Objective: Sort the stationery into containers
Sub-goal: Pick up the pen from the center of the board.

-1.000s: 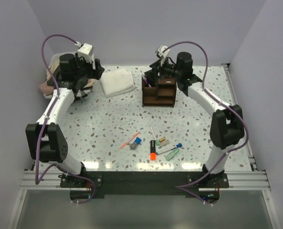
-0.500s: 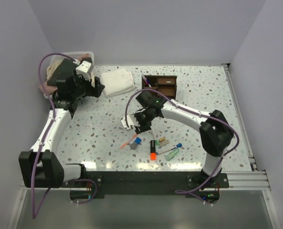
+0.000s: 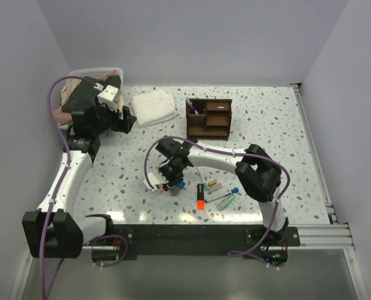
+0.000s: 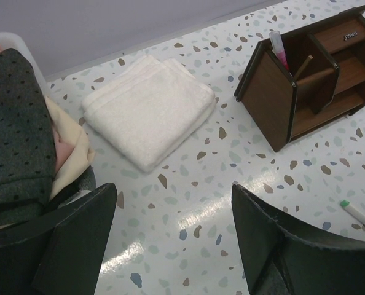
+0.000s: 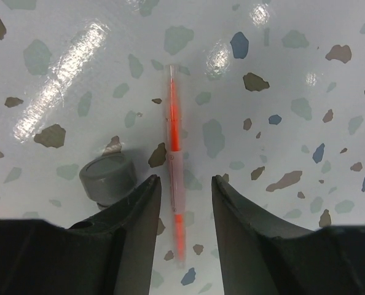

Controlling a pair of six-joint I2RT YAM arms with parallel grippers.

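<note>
A thin red pen (image 5: 175,153) lies on the table between the open fingers of my right gripper (image 5: 184,184), which hangs low over it. In the top view this gripper (image 3: 168,181) is left of the loose stationery. A blue-grey capped bit (image 5: 107,178) sits just left of the left finger. An orange-black highlighter (image 3: 200,199), a white pen (image 3: 200,173), a green bit (image 3: 226,201) and a tan bit (image 3: 214,184) lie nearby. The brown organiser (image 3: 208,119) stands behind them and holds a pen (image 4: 278,49). My left gripper (image 3: 110,119) is open and empty above the table's left side.
A folded white cloth (image 3: 154,107) lies left of the organiser; it also shows in the left wrist view (image 4: 147,110). A white bin (image 3: 89,72) of folded clothes sits at the back left corner. White walls close the table on both sides.
My right arm has swung from the organiser down and left to the red pen, with its jaws now on either side of it. My left arm has shifted slightly.
</note>
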